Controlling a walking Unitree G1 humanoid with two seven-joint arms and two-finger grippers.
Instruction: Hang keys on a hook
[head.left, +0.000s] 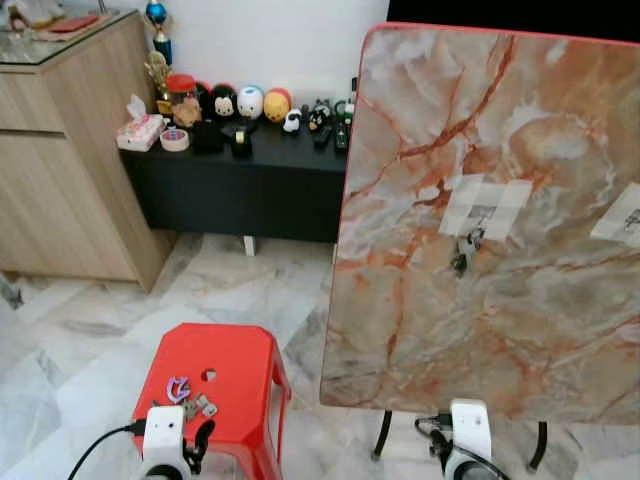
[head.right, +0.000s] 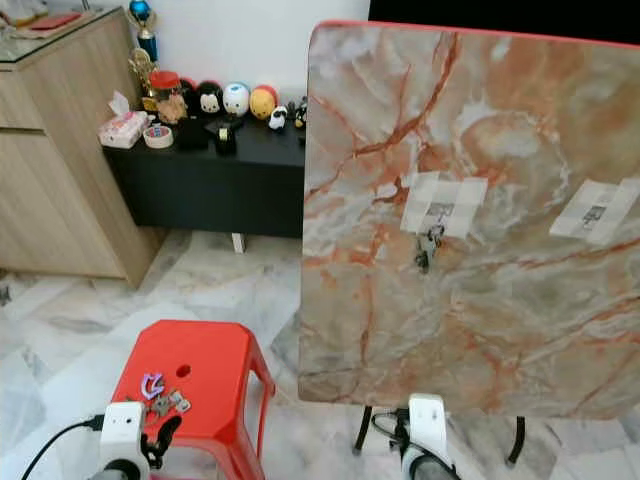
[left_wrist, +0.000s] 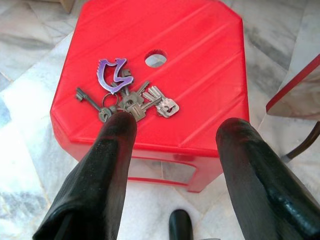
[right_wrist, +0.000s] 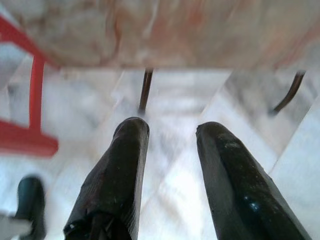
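Observation:
A bunch of keys with a purple tag lies on the red plastic stool, near its front left corner. My left gripper hovers open just short of the stool's front edge, with nothing between its fingers. On the upright marble board, a hook under white tape holds another set of keys. A second taped hook sits further right. My right gripper is open and low, below the board's bottom edge and over the floor.
The board stands on thin black legs right of the stool. A black low cabinet with toys and a tissue box stands at the back wall. A wooden cupboard is at the left. Marble floor surrounds the stool.

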